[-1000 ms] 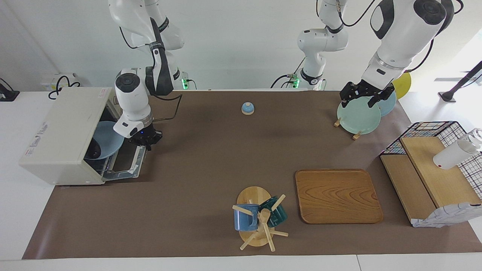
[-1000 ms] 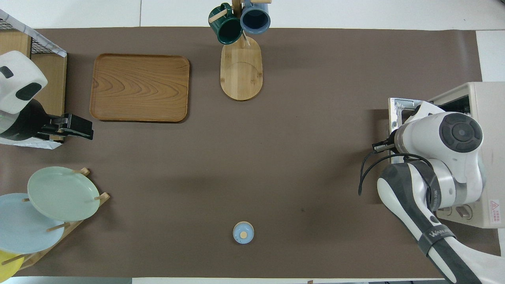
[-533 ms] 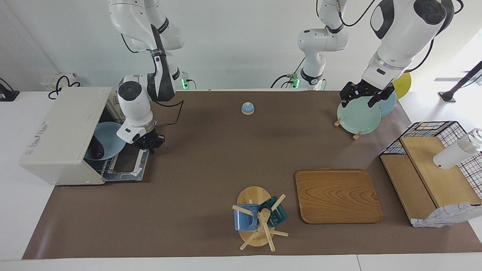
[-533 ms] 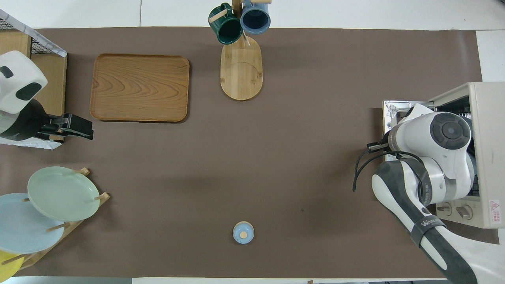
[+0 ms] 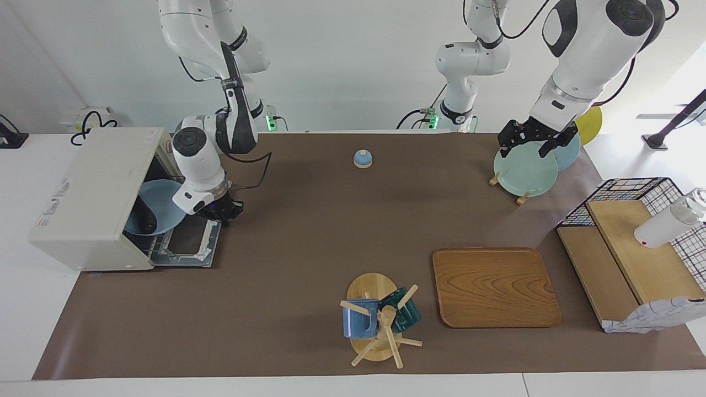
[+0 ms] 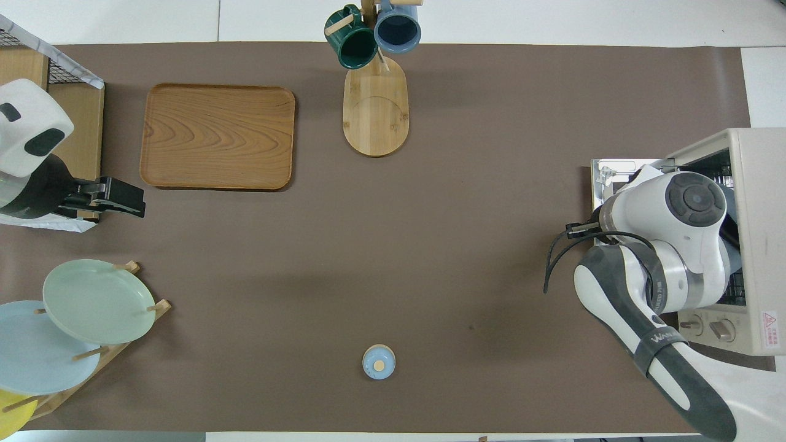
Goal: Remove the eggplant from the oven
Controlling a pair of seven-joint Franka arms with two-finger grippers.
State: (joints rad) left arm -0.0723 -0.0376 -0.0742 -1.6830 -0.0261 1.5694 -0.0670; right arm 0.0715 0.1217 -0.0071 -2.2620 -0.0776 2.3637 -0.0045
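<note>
Eggplant (image 5: 144, 219) in bowl (image 5: 160, 207) inside oven (image 5: 94, 193), right arm's table end.

Cream-white oven (image 5: 91, 193), dark eggplant (image 5: 144, 219) in pale blue bowl (image 5: 160, 207) inside it. Brown table mat (image 5: 309, 220). Near the oven-free end: mint-green plate (image 5: 524, 168), black-and-white checked wire rack (image 5: 629, 193).

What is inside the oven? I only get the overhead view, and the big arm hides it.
Observer: A blue bowl sits inside the oven, with the dark eggplant in it.
Operator: Is a tool grabbing the eggplant?
Observer: No. The right tool is shut at the outer edge of the open door, apart from the bowl.
Operator: Is the left tool on the table?
Observer: No. The left tool waits open, raised in the air.
</note>
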